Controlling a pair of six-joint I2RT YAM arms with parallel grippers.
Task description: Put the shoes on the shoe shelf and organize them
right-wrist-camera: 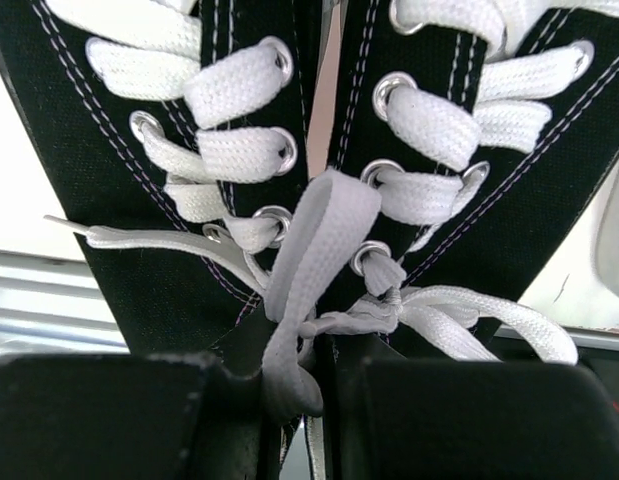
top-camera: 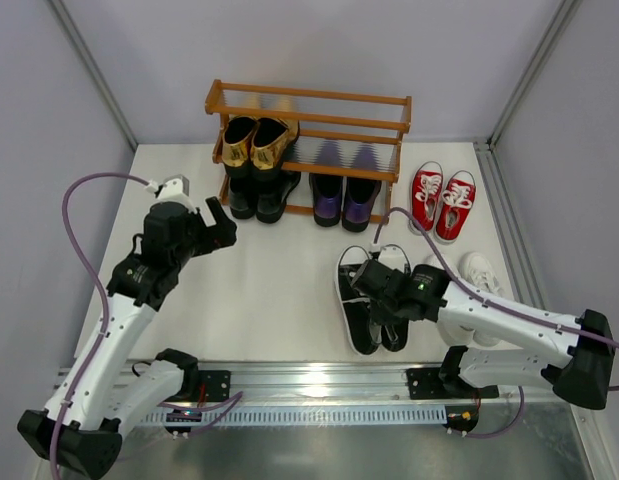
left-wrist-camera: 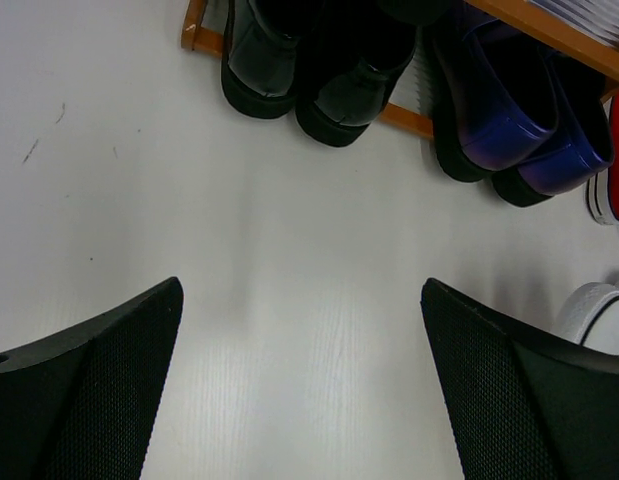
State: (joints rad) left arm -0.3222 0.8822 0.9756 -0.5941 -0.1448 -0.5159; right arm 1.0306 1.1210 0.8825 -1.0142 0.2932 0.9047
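Now | right gripper (right-wrist-camera: pixel 294 365) narrow, pinching the black-and-white sneakers (top-camera: pixel 357 330) together at the knotted laces (right-wrist-camera: pixel 319 230) | pair directly under it, lifted just off the bench (top-camera: pixel 279 290), long axis toes-first toward shoe shelf (top-camera: pixel 309 95) well ahead | left gripper (left-wrist-camera: pixel 301 290) wide, empty, farther off | no legible writing.

Matt black canvas on sneakers (right-wrist-camera: pixel 99 210), woven white laces (right-wrist-camera: pixel 319 240); dress shoes (left-wrist-camera: pixel 264 60) glossy; shelf (top-camera: pixel 309 95) smooth wood.

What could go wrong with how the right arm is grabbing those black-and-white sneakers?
The right gripper looks pinched on a loose lace along with the black-and-white sneakers, so the pair may slip or dangle while lifted.
Carrying them to the shoe shelf could brush the red sneakers standing beside it.
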